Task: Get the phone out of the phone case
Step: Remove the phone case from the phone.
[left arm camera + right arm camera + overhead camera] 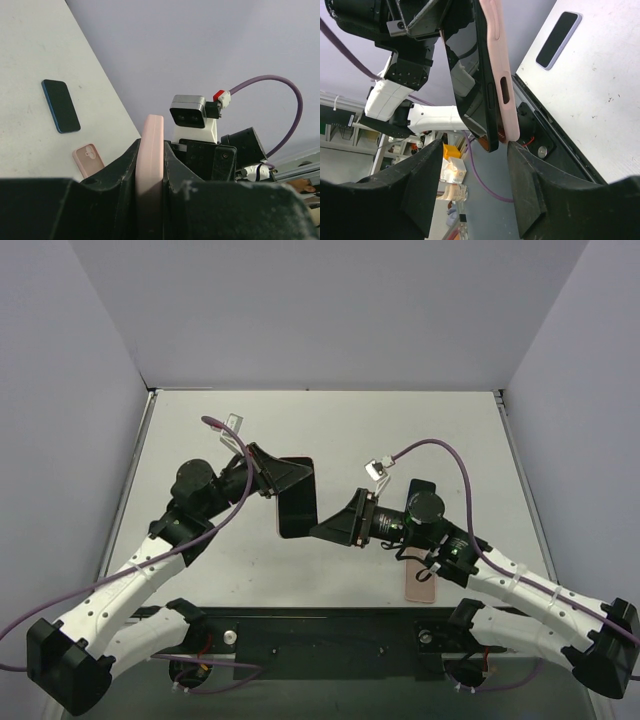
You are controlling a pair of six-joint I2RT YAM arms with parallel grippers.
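Left pincer [151, 167] clamping pink phone case [152, 142] edge-on, blue phone [60, 106] and second pink case [88, 159] on table [25, 45]

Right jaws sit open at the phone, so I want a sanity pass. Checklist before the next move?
1. left gripper clamped on the pink case: ok.
2. right gripper straddles the phone at its lower end, jaws open, no contact: not ok for pulling yet.
3. Phone's lower end parted from the pink case: ok. Upper end: cannot tell.
4. spare phone and spare case lie flat on the table, away from the held pair: ok.
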